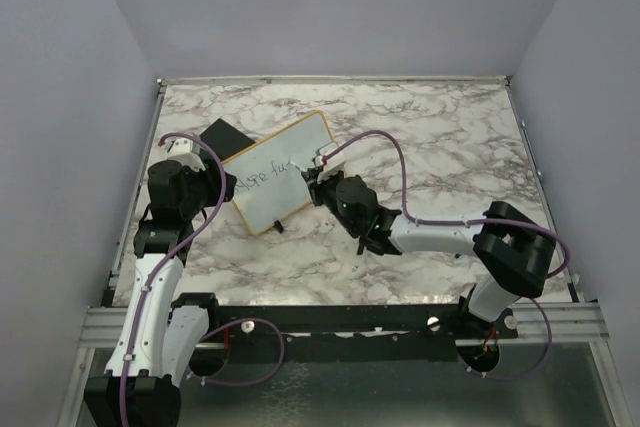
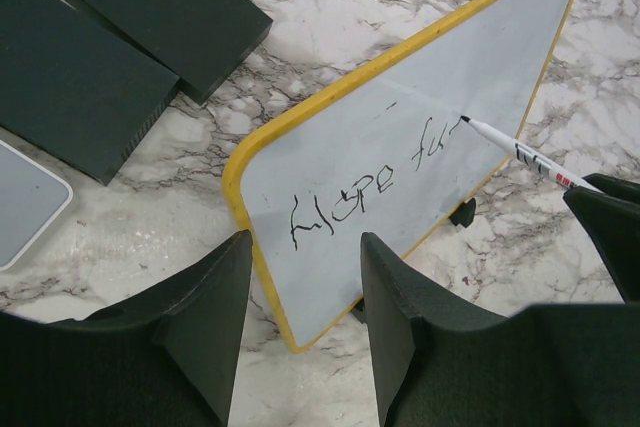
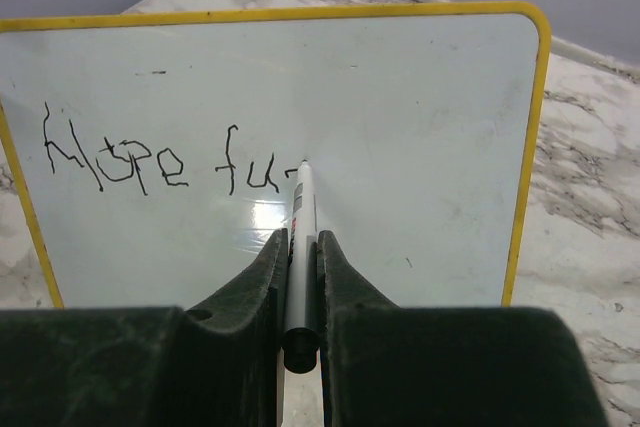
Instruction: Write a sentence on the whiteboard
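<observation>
One whiteboard sits left on the marble table, its long axis running near-left to far-right, with pale walls around. The right gripper pinches a marker against it; the left gripper is spread.

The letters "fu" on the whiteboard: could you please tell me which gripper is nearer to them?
Right. The right gripper, shut on the marker, is close beside the letters; the left gripper is open at the whiteboard corner past the first word.
</observation>
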`<move>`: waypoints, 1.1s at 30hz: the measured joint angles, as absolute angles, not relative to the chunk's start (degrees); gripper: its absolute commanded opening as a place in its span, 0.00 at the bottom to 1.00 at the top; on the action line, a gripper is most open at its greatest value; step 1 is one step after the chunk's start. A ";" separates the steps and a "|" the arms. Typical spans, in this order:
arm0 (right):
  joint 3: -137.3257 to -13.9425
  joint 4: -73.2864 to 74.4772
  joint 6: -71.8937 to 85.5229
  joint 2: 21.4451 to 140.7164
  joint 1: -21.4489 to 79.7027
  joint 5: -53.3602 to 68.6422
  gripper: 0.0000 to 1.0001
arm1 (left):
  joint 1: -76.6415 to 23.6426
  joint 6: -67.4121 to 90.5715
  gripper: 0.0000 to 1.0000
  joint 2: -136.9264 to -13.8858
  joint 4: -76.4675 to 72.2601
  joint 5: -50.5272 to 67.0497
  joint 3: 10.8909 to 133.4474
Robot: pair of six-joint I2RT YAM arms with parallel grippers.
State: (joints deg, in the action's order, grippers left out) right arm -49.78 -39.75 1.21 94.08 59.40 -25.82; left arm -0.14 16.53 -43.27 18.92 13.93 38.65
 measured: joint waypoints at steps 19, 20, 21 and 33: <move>-51.27 -39.72 1.39 95.20 59.16 -24.53 0.00 | -0.14 16.51 0.50 -43.27 18.92 13.93 38.65; -51.27 -39.72 1.43 95.22 59.16 -24.45 0.00 | -0.14 16.53 0.50 -43.27 18.92 13.93 38.65; -51.27 -39.72 1.43 95.22 59.13 -24.38 0.00 | -0.14 16.53 0.50 -43.27 18.92 13.93 38.65; -51.27 -39.72 1.43 95.22 59.16 -23.66 0.00 | -0.14 16.53 0.49 -43.27 18.92 13.93 38.65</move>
